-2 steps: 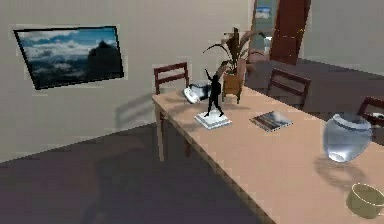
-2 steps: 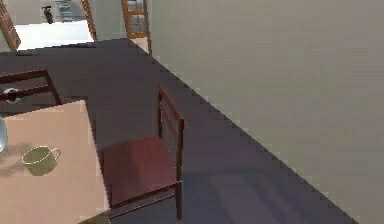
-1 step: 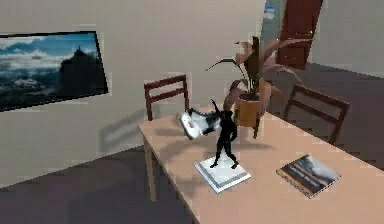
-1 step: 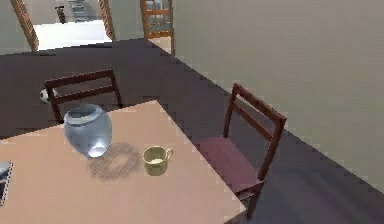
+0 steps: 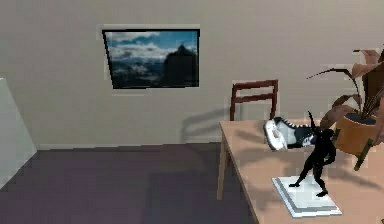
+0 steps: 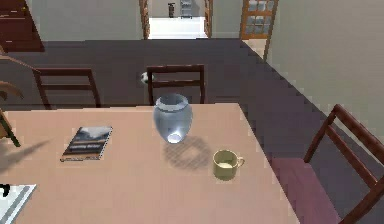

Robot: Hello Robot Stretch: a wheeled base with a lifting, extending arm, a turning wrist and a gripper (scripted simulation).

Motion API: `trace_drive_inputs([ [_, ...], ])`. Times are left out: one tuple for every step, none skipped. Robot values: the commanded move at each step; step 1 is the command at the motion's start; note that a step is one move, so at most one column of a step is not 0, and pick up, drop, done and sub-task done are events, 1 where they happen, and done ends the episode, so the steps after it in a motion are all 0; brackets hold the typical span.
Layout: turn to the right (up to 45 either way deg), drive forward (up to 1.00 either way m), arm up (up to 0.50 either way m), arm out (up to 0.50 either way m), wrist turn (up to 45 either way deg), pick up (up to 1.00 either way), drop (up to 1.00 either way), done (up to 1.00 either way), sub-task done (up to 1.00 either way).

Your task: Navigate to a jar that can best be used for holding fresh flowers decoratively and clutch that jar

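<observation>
- gripper: whether it grips anything cannot be told, nor can its place relative to the jar.
- clear glass jar [image 6: 171, 118] is upright at the middle of the wooden table [image 6: 120, 185], toward the far edge.
- around it: a pale mug [image 6: 227, 164] nearer and to the right, a book [image 6: 87, 142] to the left, a chair [image 6: 178, 82] just behind.
- forward view: a black statue [image 5: 317, 155] on a white base; a brown pot [image 5: 358, 138] holds a leafy plant [image 5: 352, 85].

The bench [image 6: 130, 190] carries one glass jar [image 6: 171, 118], one yellow cup [image 6: 227, 163], one book [image 6: 87, 142], one black statue [image 5: 315, 155] and one potted plant [image 5: 358, 110]. Four chairs [image 6: 65, 75] [image 6: 176, 72] [image 6: 325, 190] stand at it. There is one framed picture [image 5: 152, 58].
</observation>
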Motion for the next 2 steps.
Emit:
trace_drive_inputs([
  [0.0,0.0,0.5,0.0,0.0,0.0,0.0,0.0,0.0],
  [0.0,0.0,0.38,0.0,0.0,0.0,0.0,0.0,0.0],
])
